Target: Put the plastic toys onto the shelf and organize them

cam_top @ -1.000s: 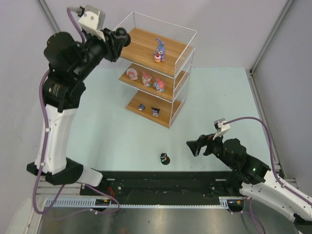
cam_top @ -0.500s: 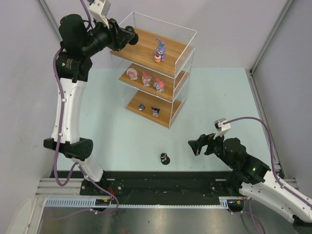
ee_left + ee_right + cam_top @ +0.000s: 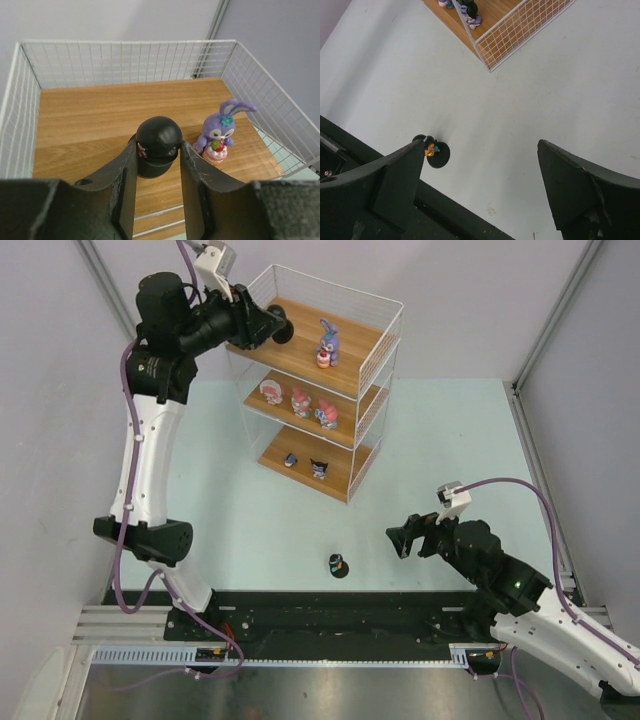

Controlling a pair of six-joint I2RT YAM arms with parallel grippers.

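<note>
My left tool (image 3: 158, 162) clenched on dark-haired toy (image 3: 158, 136) over shelf (image 3: 95, 107) top, bunny (image 3: 218, 131) at 3 o'clock; right tool (image 3: 480, 146) released, black-based toy (image 3: 434, 150) at 9 o'clock.

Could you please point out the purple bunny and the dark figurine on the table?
Purple plastic bunny figurine (image 3: 218, 131): left wrist view, face.
Dark figurine on round black base (image 3: 339, 565): top external view, body.

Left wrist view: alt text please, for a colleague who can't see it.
The left tool grips a black-topped toy over the top wooden board of the wire shelf. A purple bunny stands upright on that board to the right, apart from it.
</note>
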